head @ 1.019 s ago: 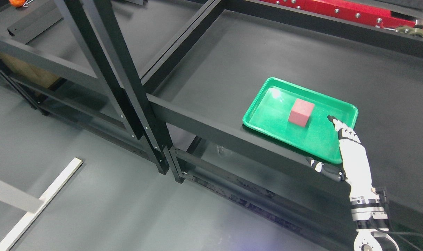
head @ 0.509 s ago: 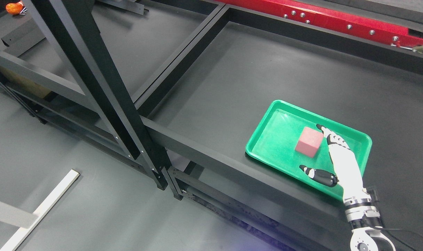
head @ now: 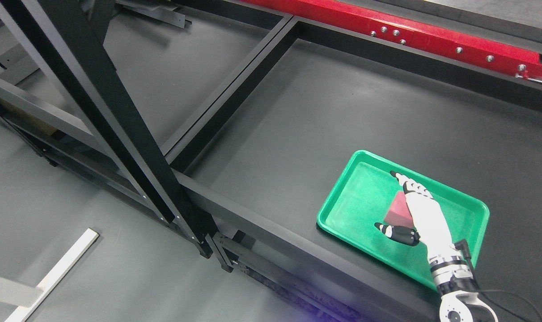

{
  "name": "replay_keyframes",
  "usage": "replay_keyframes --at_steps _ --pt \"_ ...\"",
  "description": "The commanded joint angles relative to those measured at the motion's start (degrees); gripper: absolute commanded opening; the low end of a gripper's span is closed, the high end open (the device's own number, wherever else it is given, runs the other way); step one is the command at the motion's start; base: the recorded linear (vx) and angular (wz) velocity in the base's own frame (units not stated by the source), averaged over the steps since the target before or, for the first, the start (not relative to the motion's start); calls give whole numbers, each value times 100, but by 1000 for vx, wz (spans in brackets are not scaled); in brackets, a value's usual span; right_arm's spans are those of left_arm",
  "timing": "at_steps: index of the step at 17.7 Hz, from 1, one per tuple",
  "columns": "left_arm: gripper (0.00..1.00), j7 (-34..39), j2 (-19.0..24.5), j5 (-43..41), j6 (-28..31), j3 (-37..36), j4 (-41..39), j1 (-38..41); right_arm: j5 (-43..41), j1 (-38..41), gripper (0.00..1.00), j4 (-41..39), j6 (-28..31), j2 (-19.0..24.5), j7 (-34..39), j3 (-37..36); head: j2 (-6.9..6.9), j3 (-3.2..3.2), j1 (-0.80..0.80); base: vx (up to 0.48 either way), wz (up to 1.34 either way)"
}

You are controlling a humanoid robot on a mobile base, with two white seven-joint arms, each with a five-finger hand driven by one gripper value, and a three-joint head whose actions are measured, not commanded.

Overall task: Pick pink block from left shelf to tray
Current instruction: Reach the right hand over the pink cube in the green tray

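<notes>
From your head view, you're looking down on a matte black shelf deck [head: 324, 112] framed by black metal rails, with a red beam [head: 414, 36] studded with bolts along the far edge and grey floor [head: 74, 268] at the left. A glossy green tray [head: 356, 205] with a raised rim and rounded corners sits on the deck. In it rests the pink block [head: 397, 209], a plain matte cube. Your white right hand [head: 421, 214] covers its right side, fingers straight, thumb spread, not gripping anything.
</notes>
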Motion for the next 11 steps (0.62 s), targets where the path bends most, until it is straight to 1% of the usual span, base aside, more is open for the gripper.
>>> replay_keyframes --at_steps 1,5,11 --pt "100 5 100 -9 -1 0 0 53 227 3 97 196 26 -89 38 178 0 0 0 102 8" --pt "100 5 100 -9 -1 0 0 53 201 73 97 205 26 -274 38 152 0 0 0 103 26" --pt "100 5 100 -9 -1 0 0 53 157 362 97 205 35 -476 29 46 0 0 0 54 8"
